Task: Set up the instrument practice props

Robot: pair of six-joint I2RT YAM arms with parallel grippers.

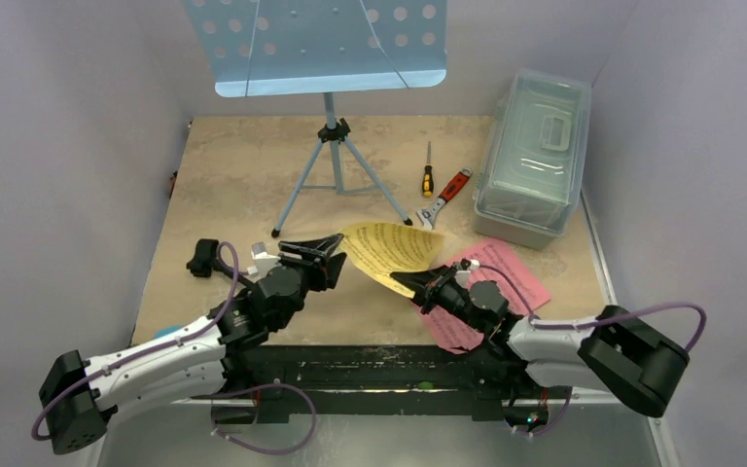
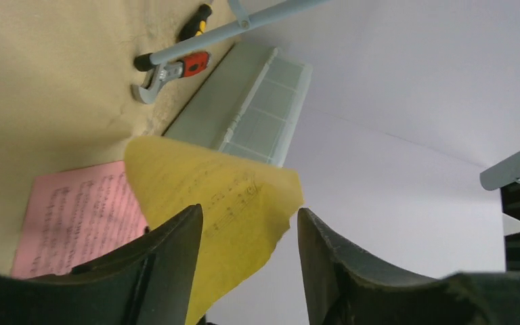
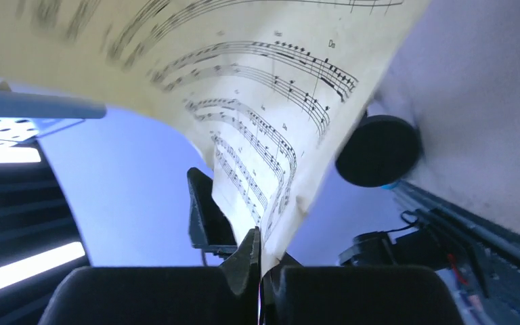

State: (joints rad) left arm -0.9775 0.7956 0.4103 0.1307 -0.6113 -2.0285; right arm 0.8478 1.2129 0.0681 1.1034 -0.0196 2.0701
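- Right gripper (image 1: pixel 399 279) is pinched shut on the lower edge of the yellow sheet-music page (image 1: pixel 389 248), which curls up off the bench (image 1: pixel 233 185)
- Left gripper (image 1: pixel 337 251) is spread wide, with the page's opposite edge between its fingers
- Pink sheet-music page (image 1: pixel 511 277) lies flat beneath the right arm
- Light blue music stand (image 1: pixel 321 49) stands upright on its tripod at the far side
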